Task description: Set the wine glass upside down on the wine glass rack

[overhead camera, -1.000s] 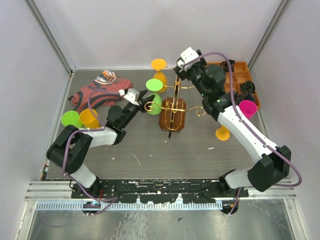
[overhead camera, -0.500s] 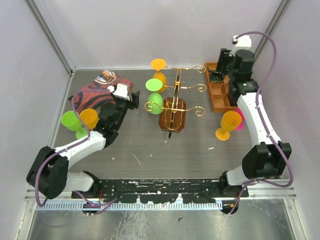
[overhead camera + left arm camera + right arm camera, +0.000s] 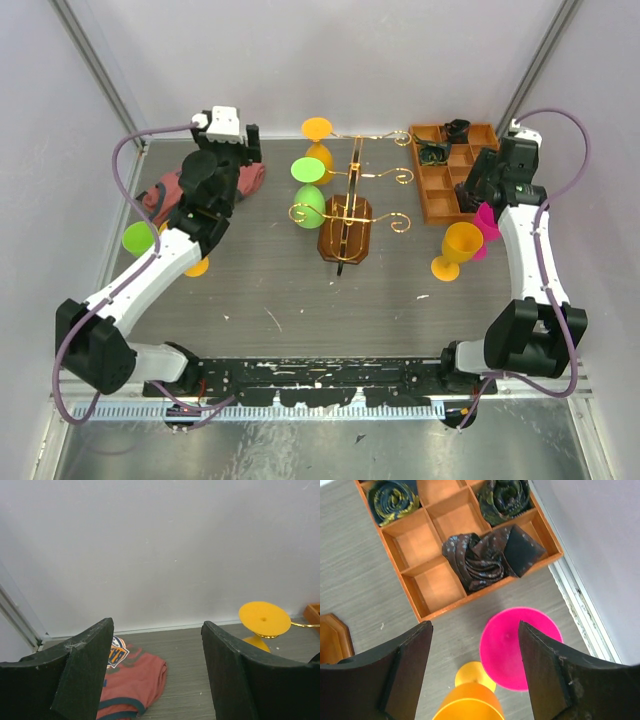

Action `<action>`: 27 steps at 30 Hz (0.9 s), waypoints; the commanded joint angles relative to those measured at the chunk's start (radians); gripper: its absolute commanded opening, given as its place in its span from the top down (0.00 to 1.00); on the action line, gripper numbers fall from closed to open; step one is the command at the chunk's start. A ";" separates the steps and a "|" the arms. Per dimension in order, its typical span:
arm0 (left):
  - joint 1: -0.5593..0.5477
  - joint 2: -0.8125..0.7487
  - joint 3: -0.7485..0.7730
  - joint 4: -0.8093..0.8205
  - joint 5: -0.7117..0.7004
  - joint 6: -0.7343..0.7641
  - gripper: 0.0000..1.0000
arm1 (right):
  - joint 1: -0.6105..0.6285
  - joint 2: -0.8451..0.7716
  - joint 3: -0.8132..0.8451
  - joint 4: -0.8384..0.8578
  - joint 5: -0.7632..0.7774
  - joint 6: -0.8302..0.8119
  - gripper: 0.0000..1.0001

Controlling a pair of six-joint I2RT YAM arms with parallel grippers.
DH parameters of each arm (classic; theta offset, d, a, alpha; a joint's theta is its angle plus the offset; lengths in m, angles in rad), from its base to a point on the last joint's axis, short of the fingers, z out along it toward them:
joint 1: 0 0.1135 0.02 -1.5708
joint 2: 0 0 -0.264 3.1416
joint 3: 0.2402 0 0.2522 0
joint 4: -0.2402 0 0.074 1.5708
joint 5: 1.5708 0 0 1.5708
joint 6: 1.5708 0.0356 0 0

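The wine glass rack point(image 3: 345, 228), gold curly wire on a brown octagonal base, stands mid-table. An orange glass point(image 3: 318, 130) and a green glass point(image 3: 309, 172) hang upside down on its left arms. A pink glass point(image 3: 492, 222) and an orange glass point(image 3: 460, 243) stand upright at the right. My right gripper point(image 3: 478, 188) is open and empty above them; its wrist view shows the pink glass point(image 3: 520, 647) and the orange one point(image 3: 470, 707) between the fingers. My left gripper point(image 3: 252, 152) is open and empty at the back left; the hung orange glass's foot point(image 3: 264, 619) shows at its right.
A brown compartmented wooden tray point(image 3: 432, 200) with rolled ties stands at the back right, also in the right wrist view point(image 3: 410, 575). A red T-shirt point(image 3: 158, 195) lies back left, seen below the left fingers point(image 3: 132, 677). A green glass point(image 3: 138, 238) and an orange glass point(image 3: 197, 266) stand at the left.
Both arms have pulled away from the rack. The left swung to the back left over the shirt. The right moved to the right side, then down over the pink and orange glasses.
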 commanded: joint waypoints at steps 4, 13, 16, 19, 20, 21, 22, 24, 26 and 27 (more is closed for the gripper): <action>0.003 0.054 0.077 -0.105 -0.001 -0.004 0.22 | -0.018 -0.030 -0.002 -0.092 0.017 0.022 0.25; 0.005 0.051 0.076 -0.156 0.004 -0.008 0.22 | -0.019 0.022 -0.036 -0.122 -0.037 0.036 0.30; 0.004 0.053 0.071 -0.155 0.003 -0.004 0.22 | -0.020 0.046 -0.042 -0.122 -0.045 0.030 0.35; 0.005 0.053 0.069 -0.158 0.002 -0.004 0.22 | -0.019 0.059 -0.046 -0.119 -0.049 0.027 0.37; 0.005 0.053 0.068 -0.158 0.003 -0.004 0.22 | -0.019 0.061 -0.048 -0.117 -0.048 0.025 0.37; 0.005 0.053 0.068 -0.158 0.002 -0.004 0.22 | -0.020 0.063 -0.050 -0.115 -0.047 0.023 0.39; 0.005 0.054 0.069 -0.158 0.003 -0.003 0.21 | -0.020 0.064 -0.053 -0.113 -0.045 0.020 0.43; 0.007 0.056 0.066 -0.159 0.002 -0.004 0.21 | -0.019 0.067 -0.050 -0.109 -0.040 0.015 0.58; 0.007 0.057 0.069 -0.160 0.004 -0.004 0.21 | -0.020 0.068 -0.042 -0.105 -0.024 0.010 0.73; 0.007 0.058 0.070 -0.160 0.005 -0.006 0.21 | -0.019 0.069 -0.035 -0.104 -0.013 0.004 0.79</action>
